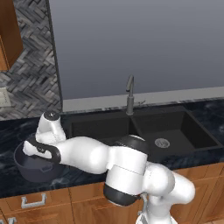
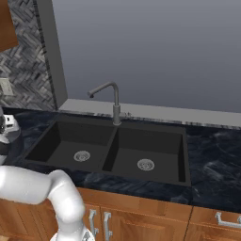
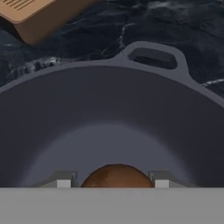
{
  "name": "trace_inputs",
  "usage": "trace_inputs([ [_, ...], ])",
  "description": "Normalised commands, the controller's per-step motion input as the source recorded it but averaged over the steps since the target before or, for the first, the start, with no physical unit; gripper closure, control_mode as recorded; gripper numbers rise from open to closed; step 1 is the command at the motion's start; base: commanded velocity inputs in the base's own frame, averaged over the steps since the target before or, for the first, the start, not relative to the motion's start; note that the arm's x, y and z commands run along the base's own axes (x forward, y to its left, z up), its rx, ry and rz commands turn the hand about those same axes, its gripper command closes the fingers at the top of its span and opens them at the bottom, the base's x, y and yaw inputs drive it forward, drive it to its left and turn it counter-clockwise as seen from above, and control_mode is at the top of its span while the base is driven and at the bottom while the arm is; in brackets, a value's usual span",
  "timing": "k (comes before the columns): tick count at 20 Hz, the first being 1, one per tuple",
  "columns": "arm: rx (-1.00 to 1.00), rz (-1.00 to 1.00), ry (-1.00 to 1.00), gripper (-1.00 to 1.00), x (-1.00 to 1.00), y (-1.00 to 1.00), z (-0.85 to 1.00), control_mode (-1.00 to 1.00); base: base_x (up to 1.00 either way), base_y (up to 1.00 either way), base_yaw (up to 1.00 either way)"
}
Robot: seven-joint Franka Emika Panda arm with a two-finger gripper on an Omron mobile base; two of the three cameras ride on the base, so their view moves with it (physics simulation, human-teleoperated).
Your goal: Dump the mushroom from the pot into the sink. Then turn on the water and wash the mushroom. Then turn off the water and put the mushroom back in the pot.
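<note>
The dark grey-blue pot (image 3: 109, 109) stands on the counter left of the sink, and I look down into it past one loop handle (image 3: 153, 57). On its bottom lies the mushroom (image 3: 117, 175), showing its brown cap. My gripper (image 3: 112, 183) is open low inside the pot, one fingertip (image 3: 64, 182) on each side of the cap with a small gap to it. From the left base view my hand reaches down into the pot (image 1: 26, 169). The black double-basin sink (image 2: 141, 141) is dry, and no water runs from the grey faucet (image 2: 115, 106).
A light wooden block (image 3: 30, 15) lies on the dark marble counter just beyond the pot. The sink (image 1: 183, 131) sits to the pot's right with the faucet (image 1: 130, 94) behind the divider. A wall socket (image 1: 4, 97) is on the tiled backsplash.
</note>
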Motion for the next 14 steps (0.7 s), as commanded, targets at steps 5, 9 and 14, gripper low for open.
trace_inputs([
  [5, 0.03, 0.03, 0.0, -1.0, -0.02, -0.33, 0.01, -1.0, 0.0, 0.0, 0.0],
  [9, 0.03, 0.03, -0.02, -1.0, -0.19, -0.28, 0.23, -1.0, 0.0, 0.0, 0.0],
  [14, 0.08, 0.0, -0.07, -1.0, -0.69, -0.6, 0.61, -1.0, 0.0, 0.0, 0.0],
])
